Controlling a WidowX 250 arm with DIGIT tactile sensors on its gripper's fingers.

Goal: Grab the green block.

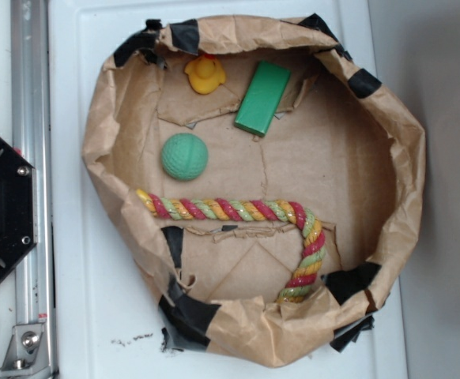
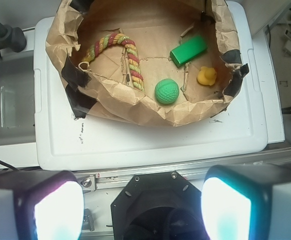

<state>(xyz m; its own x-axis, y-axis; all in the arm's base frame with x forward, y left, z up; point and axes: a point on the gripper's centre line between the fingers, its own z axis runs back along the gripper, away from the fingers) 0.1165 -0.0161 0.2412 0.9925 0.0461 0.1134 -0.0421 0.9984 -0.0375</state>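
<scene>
The green block (image 1: 262, 98) lies flat on the floor of a brown paper-lined basket (image 1: 388, 118), near its upper rim beside a yellow rubber duck (image 1: 205, 74). In the wrist view the green block (image 2: 188, 50) sits far off, at the upper right inside the basket. My gripper (image 2: 141, 212) hovers high over the black robot base, well away from the basket, with its two bright pads (image 2: 225, 210) wide apart and nothing between them. The exterior view does not show the gripper.
A round textured green ball (image 1: 185, 155) lies left of the block's lower end. A red, yellow and green rope (image 1: 238, 210) curves across the basket floor. The basket stands on a white lid (image 1: 76, 300); the black robot base (image 1: 1, 209) is at the left.
</scene>
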